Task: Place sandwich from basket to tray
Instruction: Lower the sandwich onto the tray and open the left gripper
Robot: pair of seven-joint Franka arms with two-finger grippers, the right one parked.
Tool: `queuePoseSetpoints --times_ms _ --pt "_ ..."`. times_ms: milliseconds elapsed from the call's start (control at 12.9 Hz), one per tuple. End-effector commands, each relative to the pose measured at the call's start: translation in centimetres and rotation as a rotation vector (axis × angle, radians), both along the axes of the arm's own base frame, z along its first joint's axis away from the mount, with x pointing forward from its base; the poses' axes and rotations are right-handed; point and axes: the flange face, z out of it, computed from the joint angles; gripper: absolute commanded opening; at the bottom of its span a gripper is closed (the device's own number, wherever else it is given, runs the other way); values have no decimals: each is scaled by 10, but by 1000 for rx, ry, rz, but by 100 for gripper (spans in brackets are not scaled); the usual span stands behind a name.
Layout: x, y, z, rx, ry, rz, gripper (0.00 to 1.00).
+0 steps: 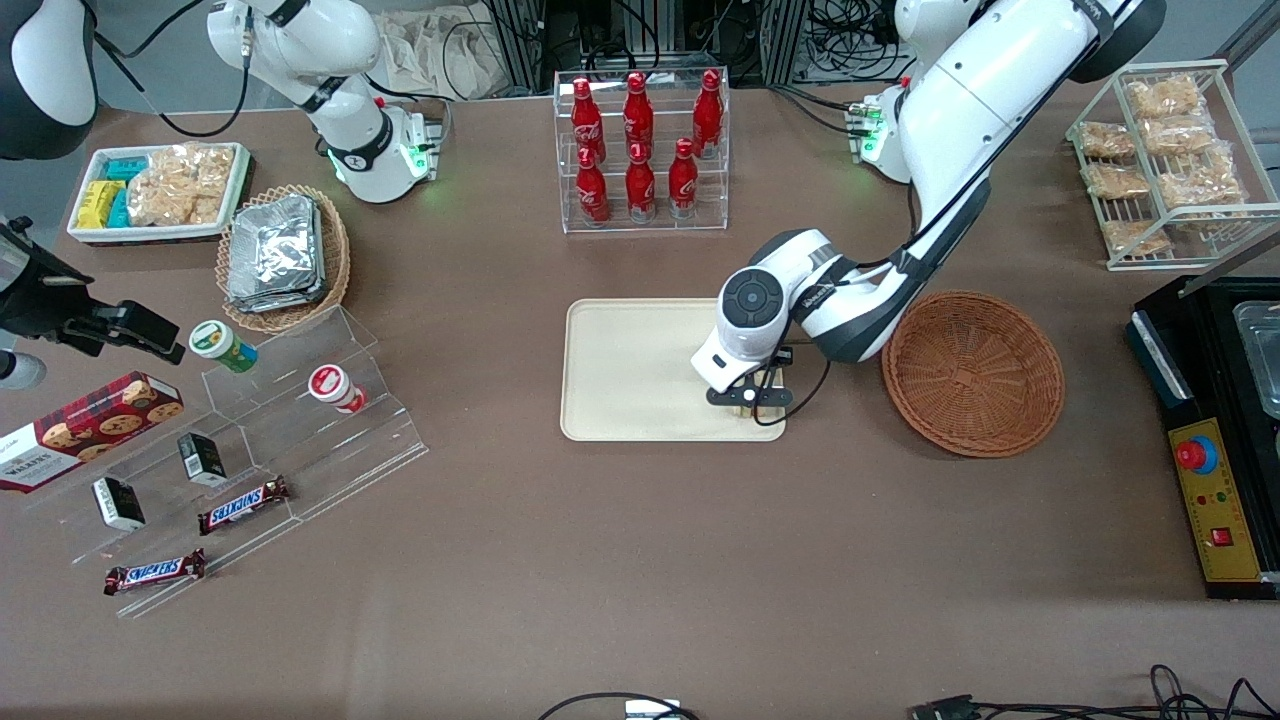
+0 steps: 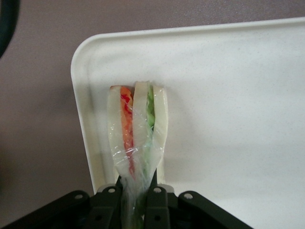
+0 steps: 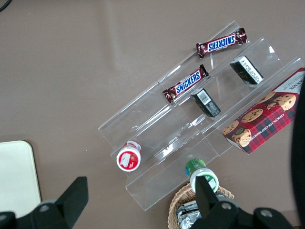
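1. We find the sandwich (image 2: 137, 129), wrapped in clear film, pinched between the closed-in fingers (image 2: 157, 202) of the gripper (image 1: 748, 398), directly over the corner of the tray (image 1: 620, 375) nearest the front camera and the working arm's end; we cannot tell whether it already rests on the tray.
2. We judge the step in hand to be the set-down. To do it well, we advise making sure the wedge is settled on the tray floor, inside the low rim it sits just beside, before opening the fingers, then lifting straight up so the film does not drag.
3. The basket (image 1: 973, 372) lies beside the tray, toward the working arm's end, with nothing visible in it.
4. Count: one sandwich, one tray, one dark basket.
5. Farther out we count six red bottles (image 1: 637, 150) in a clear rack and two Snickers bars (image 1: 243, 504) on the clear stepped shelf.
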Motion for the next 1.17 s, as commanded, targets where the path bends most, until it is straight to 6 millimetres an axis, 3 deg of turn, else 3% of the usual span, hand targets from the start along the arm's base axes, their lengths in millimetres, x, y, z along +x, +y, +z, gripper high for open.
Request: queuePoseSetpoints --times_ms 0,156,233,544,778,933,1089 --pt "2 -2 6 9 -24 16 100" --pt "7 3 21 32 -32 27 100" --pt "11 4 43 48 -44 39 100" --pt "23 9 182 24 -16 180 100" --pt "10 29 280 64 -76 224 100" --pt "14 72 319 60 -88 221 100" --pt "21 132 348 5 -68 208 100"
